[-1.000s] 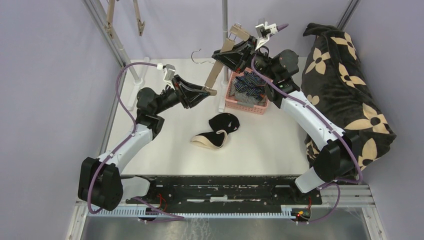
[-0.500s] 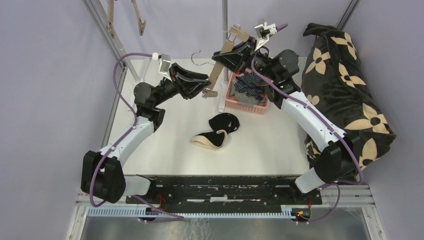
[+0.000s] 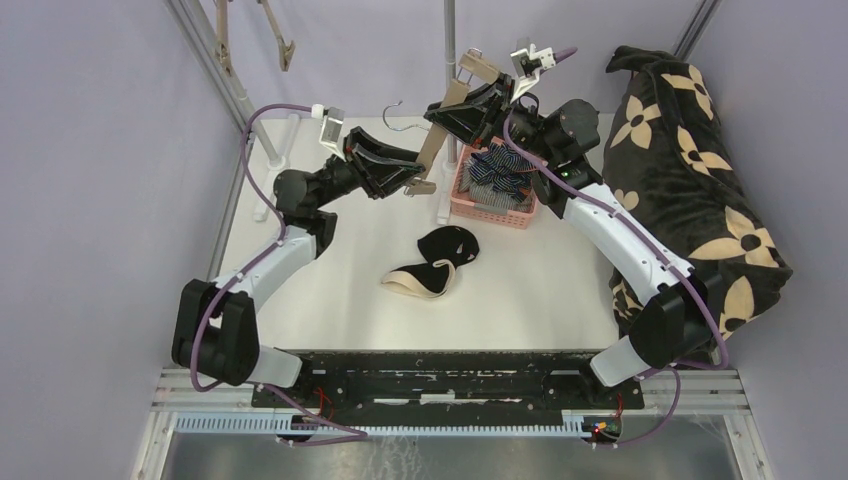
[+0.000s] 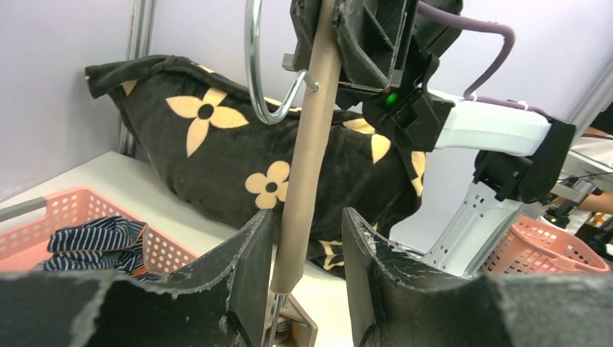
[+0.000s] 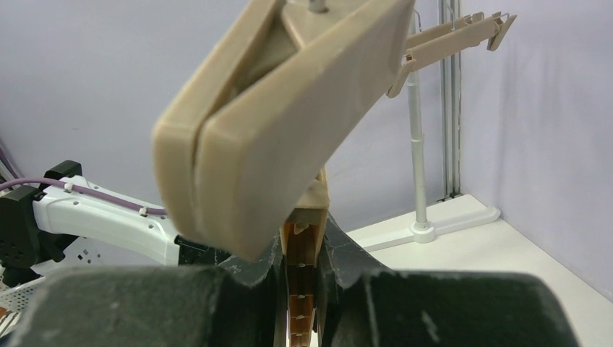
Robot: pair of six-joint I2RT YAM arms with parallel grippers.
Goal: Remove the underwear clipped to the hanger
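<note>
A tan clip hanger (image 3: 445, 115) hangs tilted in the air, with no cloth on its clips. My right gripper (image 3: 463, 108) is shut on its bar (image 5: 303, 249), with one clip (image 5: 275, 123) right in front of the camera. My left gripper (image 3: 408, 172) is open, with its fingers (image 4: 242, 267) either side of the bar's lower end (image 4: 307, 166), just above the other clip (image 4: 290, 329). The plain black underwear (image 3: 438, 260) lies on the table. The navy striped underwear (image 3: 497, 168) lies in a pink basket (image 3: 468, 205). The grey-white underwear lies there too.
The flower-print blanket (image 3: 700, 180) is heaped along the right edge. A rack pole (image 3: 449, 40) stands behind the basket. Spare hangers (image 3: 275, 25) hang at the back left. The hanger's metal hook (image 4: 253, 72) points free. A second pink basket (image 4: 556, 249) shows off the table.
My left gripper has risen and swung in to the hanger's lower end, and its fingers now straddle the bar. The right gripper and hanger have barely moved.
</note>
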